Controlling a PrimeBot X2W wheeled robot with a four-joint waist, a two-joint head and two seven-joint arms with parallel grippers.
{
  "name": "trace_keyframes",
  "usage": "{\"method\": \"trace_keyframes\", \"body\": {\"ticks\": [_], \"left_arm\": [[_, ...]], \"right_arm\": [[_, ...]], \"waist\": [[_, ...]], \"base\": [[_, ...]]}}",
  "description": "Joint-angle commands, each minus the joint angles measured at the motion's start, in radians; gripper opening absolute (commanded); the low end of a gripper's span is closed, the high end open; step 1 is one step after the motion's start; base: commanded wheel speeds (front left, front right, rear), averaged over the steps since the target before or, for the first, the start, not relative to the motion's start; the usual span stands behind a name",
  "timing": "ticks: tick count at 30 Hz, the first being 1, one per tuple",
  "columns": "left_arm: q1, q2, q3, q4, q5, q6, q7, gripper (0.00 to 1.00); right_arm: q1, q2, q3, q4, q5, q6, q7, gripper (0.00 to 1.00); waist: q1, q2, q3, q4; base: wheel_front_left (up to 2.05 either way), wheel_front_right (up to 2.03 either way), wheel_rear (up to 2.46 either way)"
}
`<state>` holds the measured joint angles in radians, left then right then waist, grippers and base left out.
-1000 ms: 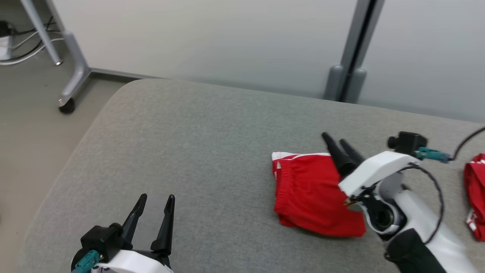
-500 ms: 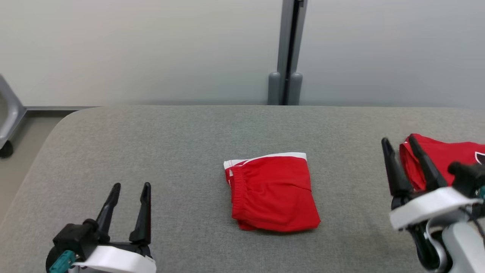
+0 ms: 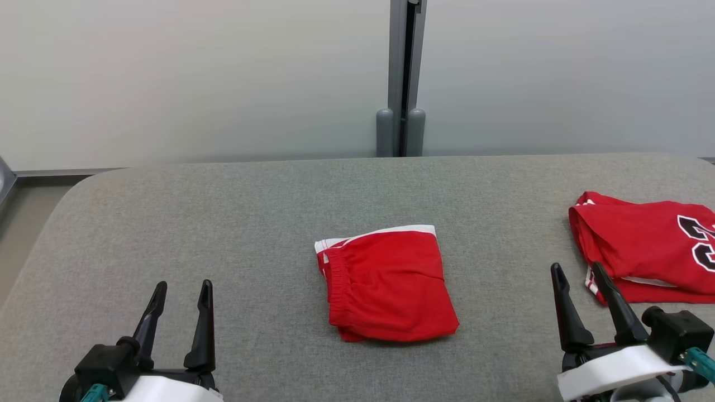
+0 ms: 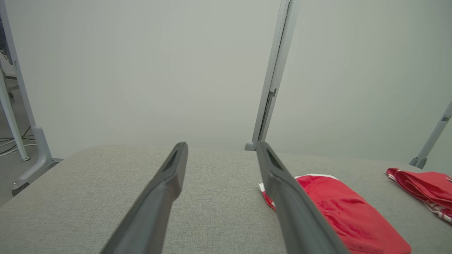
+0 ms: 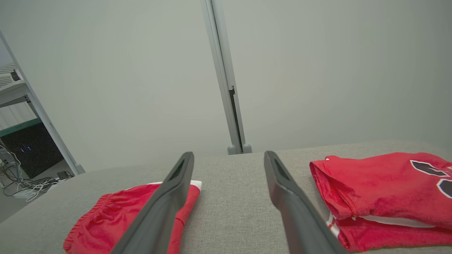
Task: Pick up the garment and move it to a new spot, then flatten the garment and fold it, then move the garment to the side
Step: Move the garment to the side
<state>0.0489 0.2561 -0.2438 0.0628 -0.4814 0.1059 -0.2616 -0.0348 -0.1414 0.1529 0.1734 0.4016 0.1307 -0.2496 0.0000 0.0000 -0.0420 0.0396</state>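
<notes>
The left gripper [image 3: 183, 286] is open and holds nothing. The right gripper [image 3: 576, 269] is open too, with nothing in it. Both are at the near side of the gray table [image 3: 251, 212], with their fingers pointing away from the robot. The folded red shorts [image 3: 388, 290] lie flat between the two grippers, a bit ahead of them. The red jersey [image 3: 642, 251] lies just ahead of the right gripper, on its right side.
</notes>
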Motion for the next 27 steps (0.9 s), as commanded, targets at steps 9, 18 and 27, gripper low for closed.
{"method": "trace_keyframes", "body": {"ticks": [9,18,27], "left_arm": [[-0.01,-0.021,-0.004,0.013,0.022,-0.028,-0.004,1.0],[-0.033,-0.027,-0.026,0.018,0.012,-0.035,0.019,1.0],[-0.045,-0.033,-0.043,0.027,0.005,-0.041,0.025,1.0]], "right_arm": [[-0.108,0.023,0.001,0.06,0.026,0.0,0.134,1.0],[-0.301,0.048,-0.017,0.311,0.067,0.0,0.432,1.0],[-0.413,0.066,-0.109,0.545,0.047,0.0,0.687,1.0]], "waist": [[0.0,0.0,0.011,0.065],[0.0,0.0,0.032,0.183],[0.0,0.0,0.062,0.262]], "base": [[0.0,0.0,0.0],[0.0,0.0,0.0],[0.0,0.0,0.0]]}}
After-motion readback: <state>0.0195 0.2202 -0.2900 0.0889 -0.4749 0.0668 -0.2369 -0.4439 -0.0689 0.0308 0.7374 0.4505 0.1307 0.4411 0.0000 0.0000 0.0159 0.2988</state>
